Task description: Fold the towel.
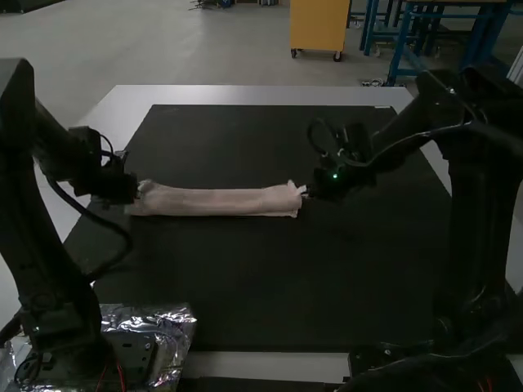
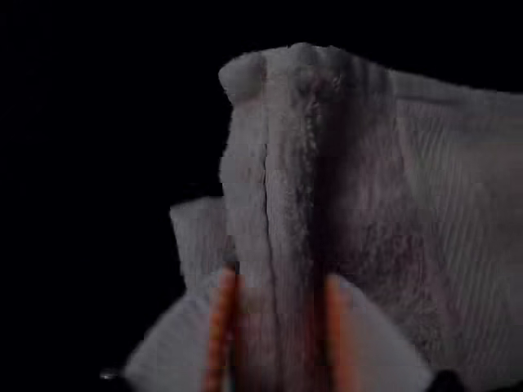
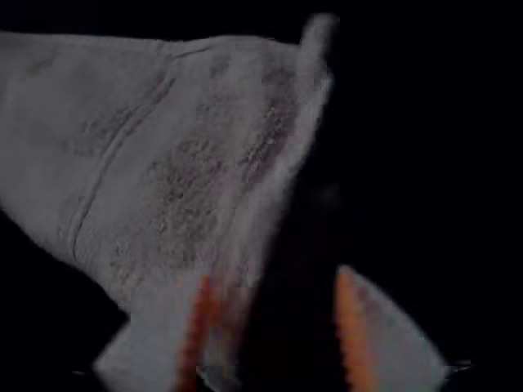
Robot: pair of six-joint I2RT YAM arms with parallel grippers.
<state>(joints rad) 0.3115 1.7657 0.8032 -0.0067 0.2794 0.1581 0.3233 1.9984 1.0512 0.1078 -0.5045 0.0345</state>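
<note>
The pale pinkish towel (image 1: 216, 202) lies as a long, narrow folded strip across the dark mat, its layers stacked. My left gripper (image 1: 131, 192) is at the strip's left end; in the left wrist view a thick folded edge of the towel (image 2: 282, 163) runs down to the left gripper (image 2: 279, 282). At the strip's right end stands my right gripper (image 1: 306, 191). In the right wrist view, the right gripper (image 3: 273, 278) is open, with the towel's edge (image 3: 253, 220) at one finger and a dark gap beside the other.
The black mat (image 1: 302, 286) covers most of the light tabletop (image 1: 253, 95). Crinkled silver foil (image 1: 176, 322) lies by the left arm's base. The right arm's base stands at the near right.
</note>
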